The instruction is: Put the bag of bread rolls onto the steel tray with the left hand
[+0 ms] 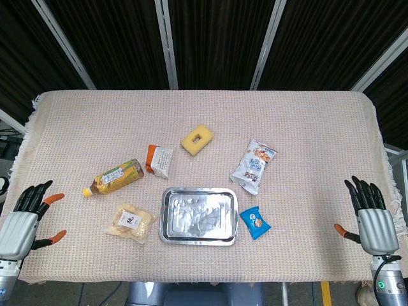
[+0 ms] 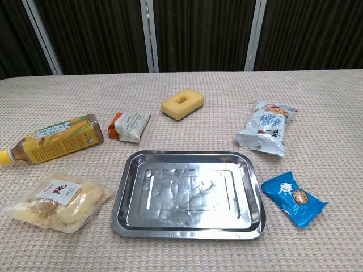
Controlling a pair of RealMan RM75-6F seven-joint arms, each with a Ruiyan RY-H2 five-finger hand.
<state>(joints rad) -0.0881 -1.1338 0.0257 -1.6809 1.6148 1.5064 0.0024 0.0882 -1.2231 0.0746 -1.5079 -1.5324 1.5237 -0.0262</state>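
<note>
The clear bag of bread rolls (image 1: 131, 222) (image 2: 57, 202) lies flat on the cloth just left of the steel tray (image 1: 198, 238) (image 2: 248, 187), which holds nothing. My left hand (image 1: 23, 219) hovers at the table's front left edge, well left of the bag, fingers spread and holding nothing. At the front right edge my right hand (image 1: 370, 216) is also spread and holds nothing. Neither hand shows in the chest view.
A yellow tea bottle (image 1: 114, 178) lies behind the bag. An orange-and-white packet (image 1: 160, 160), a yellow sponge (image 1: 197, 140), a white snack bag (image 1: 254, 166) and a blue snack packet (image 1: 255, 222) lie around the tray. The table's edges run close to both hands.
</note>
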